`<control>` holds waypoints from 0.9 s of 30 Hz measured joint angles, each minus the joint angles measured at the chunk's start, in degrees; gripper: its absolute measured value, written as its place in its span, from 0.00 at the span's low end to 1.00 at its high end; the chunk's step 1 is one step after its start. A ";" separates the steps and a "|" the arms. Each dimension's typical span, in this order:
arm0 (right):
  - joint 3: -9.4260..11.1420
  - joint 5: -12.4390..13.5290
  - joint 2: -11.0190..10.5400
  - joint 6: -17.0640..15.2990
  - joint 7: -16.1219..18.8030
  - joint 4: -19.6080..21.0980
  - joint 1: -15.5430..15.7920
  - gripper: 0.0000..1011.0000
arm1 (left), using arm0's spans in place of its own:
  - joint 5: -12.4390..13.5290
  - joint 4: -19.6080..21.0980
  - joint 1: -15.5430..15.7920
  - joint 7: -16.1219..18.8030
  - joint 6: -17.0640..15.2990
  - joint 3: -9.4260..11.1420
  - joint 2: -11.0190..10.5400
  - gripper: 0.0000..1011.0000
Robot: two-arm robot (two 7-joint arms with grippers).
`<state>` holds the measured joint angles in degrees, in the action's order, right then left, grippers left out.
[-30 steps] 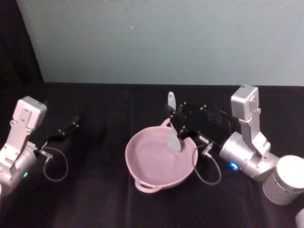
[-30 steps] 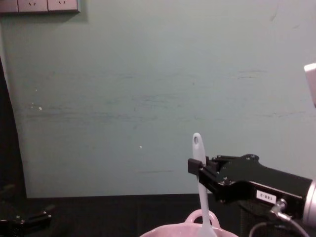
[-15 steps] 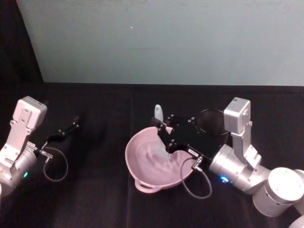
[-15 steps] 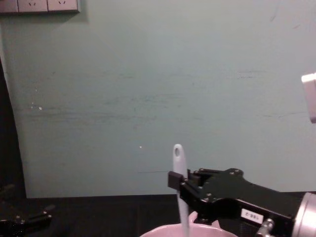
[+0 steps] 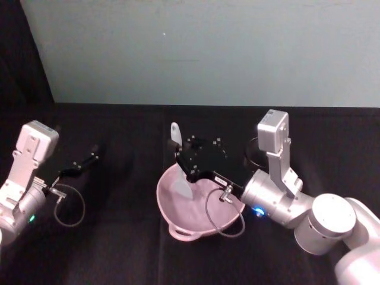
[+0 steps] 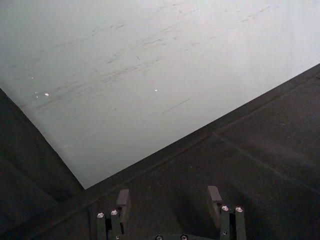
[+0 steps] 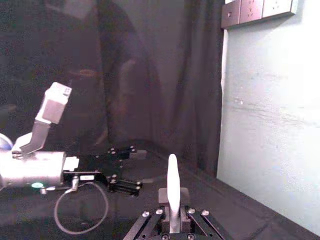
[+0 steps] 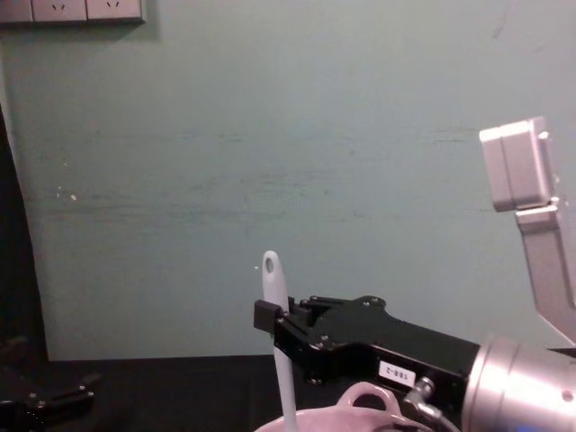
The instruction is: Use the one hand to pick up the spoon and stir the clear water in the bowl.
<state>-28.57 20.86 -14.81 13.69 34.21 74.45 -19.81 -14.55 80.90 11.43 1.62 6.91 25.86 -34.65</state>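
Observation:
The pale pink bowl (image 5: 181,233) sits mid-table; its loop handle (image 8: 364,396) rises at the chest view's bottom edge. The white spoon (image 5: 183,187) stands nearly upright, its head down inside the bowl's left part and its holed handle tip (image 8: 270,268) pointing up. My right gripper (image 5: 181,159), black with a white label, reaches over the bowl from the right and is shut on the spoon's handle (image 7: 172,187). My left gripper (image 5: 83,161) rests idle and open on the table's left (image 6: 168,197).
A black wire-mesh cup (image 5: 252,155) stands behind the right arm, just right of the bowl. A cable loop (image 5: 70,205) lies by the left arm. The table is covered in black cloth, with a pale green wall behind.
My right gripper has carried the spoon from the bowl's far right side leftward across it, and the spoon's head now sits in the bowl's left part. The left arm has not moved.

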 joint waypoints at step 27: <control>4.75 -1.61 -2.63 0.21 -4.14 -0.57 0.01 0.11 | 0.00 0.00 0.00 0.00 0.00 0.00 0.00 0.99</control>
<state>-23.82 19.25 -17.43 13.90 30.07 73.87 -19.80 -14.55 80.90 11.43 1.62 6.91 25.86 -34.64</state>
